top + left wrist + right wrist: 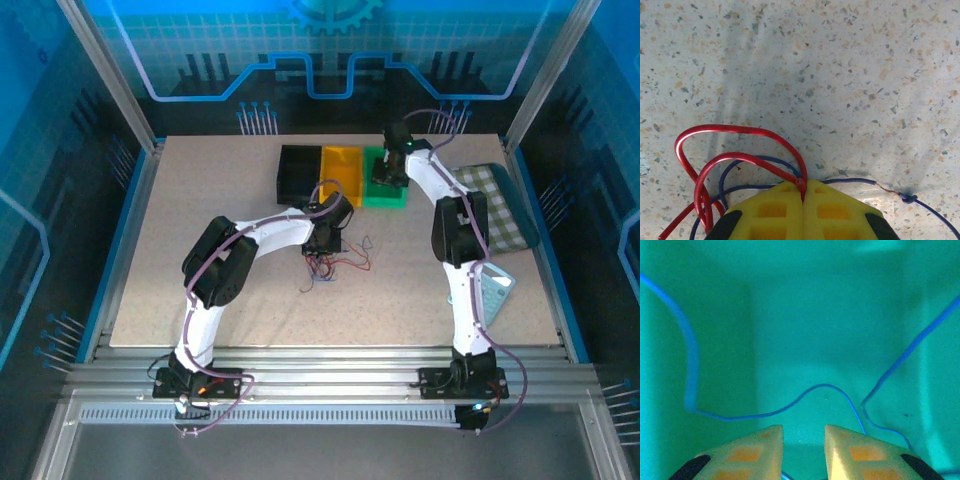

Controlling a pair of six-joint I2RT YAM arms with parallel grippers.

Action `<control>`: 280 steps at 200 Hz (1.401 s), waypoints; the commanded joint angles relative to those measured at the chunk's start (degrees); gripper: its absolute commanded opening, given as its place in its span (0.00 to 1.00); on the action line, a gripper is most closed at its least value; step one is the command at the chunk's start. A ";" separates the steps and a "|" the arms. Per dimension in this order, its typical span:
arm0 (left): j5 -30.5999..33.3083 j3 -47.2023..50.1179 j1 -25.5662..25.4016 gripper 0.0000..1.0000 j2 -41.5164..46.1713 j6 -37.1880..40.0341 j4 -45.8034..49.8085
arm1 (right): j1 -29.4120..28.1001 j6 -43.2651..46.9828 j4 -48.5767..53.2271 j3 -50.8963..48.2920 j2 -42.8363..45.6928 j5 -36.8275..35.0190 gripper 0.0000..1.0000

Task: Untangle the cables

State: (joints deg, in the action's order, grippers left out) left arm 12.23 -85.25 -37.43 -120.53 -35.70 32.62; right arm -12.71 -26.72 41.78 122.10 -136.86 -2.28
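1. Pinching a red cable [740, 131], the left fingers [787, 197] are closed on it over the speckled bench [840, 75].
2. A dark blue cable [860, 181] lies on the bench, tangled with the red loops.
3. The right fingers [770, 440] stand apart inside the green bin [790, 300], where a light blue cable [810, 390] curls across its floor.

- Overhead, the tangle of thin red and dark wires [337, 263] is too small to tell strand from strand, and the left gripper [323, 244] covers its upper part.
- At the left wrist, the looped red wire [740, 129] and the dark blue wire [855, 179] run off the bottom edge, their ends unseen.
- At the right wrist, the thin blue wire [822, 386] in the green plastic bin [830, 315] leaves the frame top left and right.
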 commanded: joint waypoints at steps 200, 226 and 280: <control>4.67 3.21 1.52 0.00 -3.15 -0.42 5.30 | 0.58 2.39 1.46 12.78 -6.28 5.15 0.29; 4.77 3.31 1.52 0.00 -3.15 -0.51 5.44 | 0.56 2.56 1.42 14.01 -7.71 5.19 0.29; 4.78 2.98 1.56 0.00 -3.28 -0.31 5.74 | 0.93 0.94 0.54 15.22 -10.69 4.61 0.29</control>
State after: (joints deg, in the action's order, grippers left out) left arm 12.80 -84.93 -37.45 -120.40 -36.03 32.32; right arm -12.23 -24.47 42.35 135.50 -144.62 2.11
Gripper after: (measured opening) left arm 0.053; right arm 0.291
